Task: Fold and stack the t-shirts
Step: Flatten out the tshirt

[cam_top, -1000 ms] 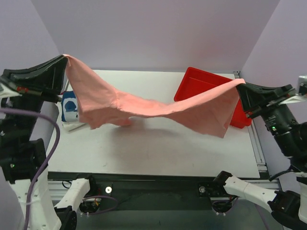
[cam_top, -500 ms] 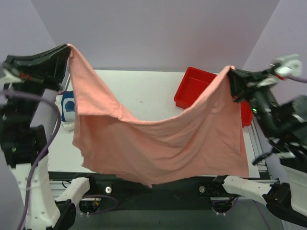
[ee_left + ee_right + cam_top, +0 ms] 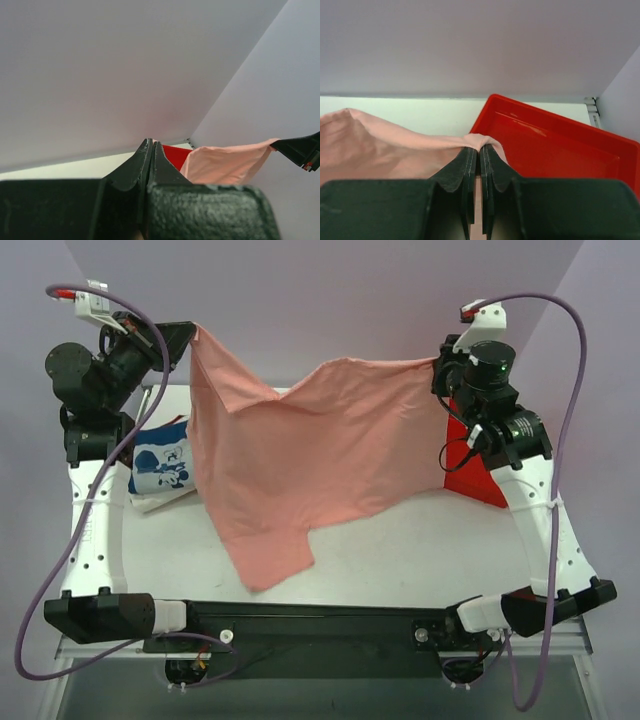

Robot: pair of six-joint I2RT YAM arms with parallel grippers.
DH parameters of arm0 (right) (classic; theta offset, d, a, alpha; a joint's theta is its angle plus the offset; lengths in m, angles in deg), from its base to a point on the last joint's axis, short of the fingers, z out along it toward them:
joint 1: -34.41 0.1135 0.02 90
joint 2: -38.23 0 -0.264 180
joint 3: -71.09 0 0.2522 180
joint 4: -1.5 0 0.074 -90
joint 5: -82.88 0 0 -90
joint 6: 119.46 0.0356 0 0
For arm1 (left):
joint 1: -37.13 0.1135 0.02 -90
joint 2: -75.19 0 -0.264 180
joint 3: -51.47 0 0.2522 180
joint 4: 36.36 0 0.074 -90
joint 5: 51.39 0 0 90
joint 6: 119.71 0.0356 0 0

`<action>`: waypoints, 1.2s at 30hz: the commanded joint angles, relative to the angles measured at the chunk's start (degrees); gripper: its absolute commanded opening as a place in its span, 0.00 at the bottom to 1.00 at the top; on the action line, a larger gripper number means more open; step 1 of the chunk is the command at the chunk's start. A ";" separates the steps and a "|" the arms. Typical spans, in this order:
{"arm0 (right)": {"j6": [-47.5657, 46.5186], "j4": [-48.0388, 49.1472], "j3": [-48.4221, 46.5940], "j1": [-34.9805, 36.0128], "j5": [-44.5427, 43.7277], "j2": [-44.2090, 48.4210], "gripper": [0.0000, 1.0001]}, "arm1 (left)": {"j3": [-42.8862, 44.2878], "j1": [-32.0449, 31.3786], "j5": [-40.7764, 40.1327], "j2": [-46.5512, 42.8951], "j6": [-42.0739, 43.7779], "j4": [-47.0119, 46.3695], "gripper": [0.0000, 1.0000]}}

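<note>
The salmon-pink t-shirt (image 3: 320,445) hangs in the air over the middle of the table (image 3: 420,550), stretched as a broad sheet between the two arms. Its top edge sags a little in the middle, and its lowest flap trails down towards the near left of the table, where it seems to touch the surface. The left gripper (image 3: 192,336) pinches one upper corner. In its wrist view its fingers are pressed together (image 3: 151,146), and we see the pink cloth running off to the far gripper. The right gripper (image 3: 440,364) holds the other corner, and its own camera shows the fingers clamped on a small fold of the cloth (image 3: 480,150). To the left, the navy shirt (image 3: 165,460) with its mouse print lies on the table atop a white garment (image 3: 150,503), just beside the hanging cloth; we cannot tell whether they touch. The red tray (image 3: 470,480) sits at the right, partly hidden behind the right arm. We judge this to be the spreading step: the shirt is lifted and opened, not yet laid flat, and no fold has been made. The next move calls for both arms to come down together, keeping the top edge taut, so the cloth settles smooth on the bare middle of the table, away from the navy shirt and the tray.
</note>
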 commanded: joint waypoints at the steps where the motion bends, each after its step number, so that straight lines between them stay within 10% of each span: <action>1: 0.67 5.54 -5.94 -0.06 2.56 4.13 0.00 | 4.02 0.40 1.76 -4.83 -1.72 -9.06 0.00; 15: -0.82 4.75 -3.31 0.47 4.59 22.94 0.00 | 2.52 0.32 -4.82 -26.43 5.57 -3.45 0.00; 27: -2.14 0.70 -7.79 0.47 5.55 29.89 0.00 | 15.27 0.05 -4.65 -25.31 9.53 5.09 0.00; 36: -1.27 5.70 3.36 -0.06 -3.23 18.15 0.00 | -4.99 0.05 -5.27 -19.28 6.10 -8.87 0.00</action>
